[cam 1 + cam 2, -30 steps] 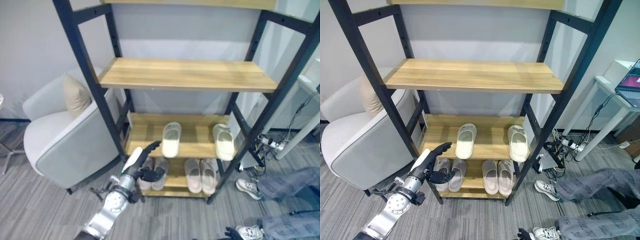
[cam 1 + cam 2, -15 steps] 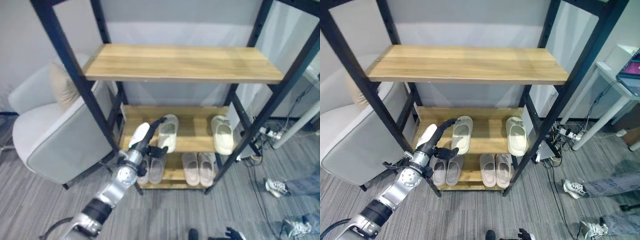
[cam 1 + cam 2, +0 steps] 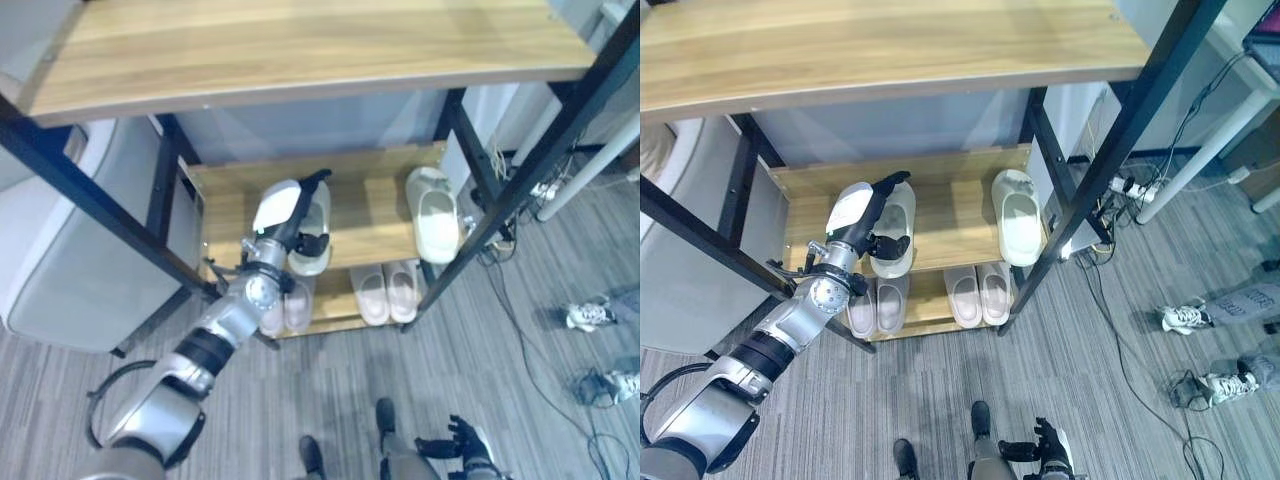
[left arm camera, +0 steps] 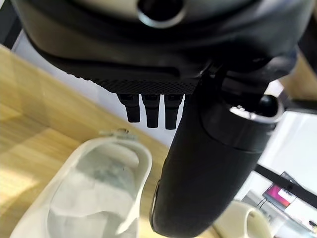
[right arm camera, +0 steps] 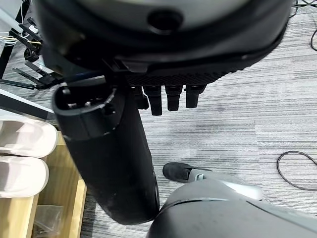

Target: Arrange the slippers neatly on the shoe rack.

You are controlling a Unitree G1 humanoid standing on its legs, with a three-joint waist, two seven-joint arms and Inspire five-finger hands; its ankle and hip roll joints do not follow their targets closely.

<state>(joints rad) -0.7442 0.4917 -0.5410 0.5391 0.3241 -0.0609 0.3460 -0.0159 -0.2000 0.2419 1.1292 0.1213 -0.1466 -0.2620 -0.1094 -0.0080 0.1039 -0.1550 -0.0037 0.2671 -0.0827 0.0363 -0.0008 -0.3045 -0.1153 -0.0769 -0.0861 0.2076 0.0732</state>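
Left eye view: the left hand (image 3: pixel 288 213) reaches over the wooden middle shelf (image 3: pixel 372 215) of the black-framed shoe rack (image 3: pixel 560 135), a white cover along its upper side, dark fingers stretched forward with the thumb spread. Directly beneath it lies a smooth cream slipper (image 3: pixel 312 240) with a rounded moulded shape. A second cream slipper (image 3: pixel 433 214) sits well to the hand's right, close to the right post, with bare plank between the two. On the bottom shelf below the hand rest two pairs of pale slippers (image 3: pixel 388 293), side by side. A grey padded armchair (image 3: pixel 70 270) stands left of the rack on striped grey carpet (image 3: pixel 520 380).

Right eye view: the right hand (image 3: pixel 1040 447) hangs low over the carpet, fingers loosely spread, holding nothing.

Left wrist view: the fingertips (image 4: pixel 147 108) are straight and the thick thumb stands apart from them; just past them the near slipper's open, thick-walled rim sits on grainy wood. Whether the hand touches it cannot be told.

Right wrist view: short straight fingers and thumb show over ribbed carpet; two slippers lie at the shelf edge to one side.
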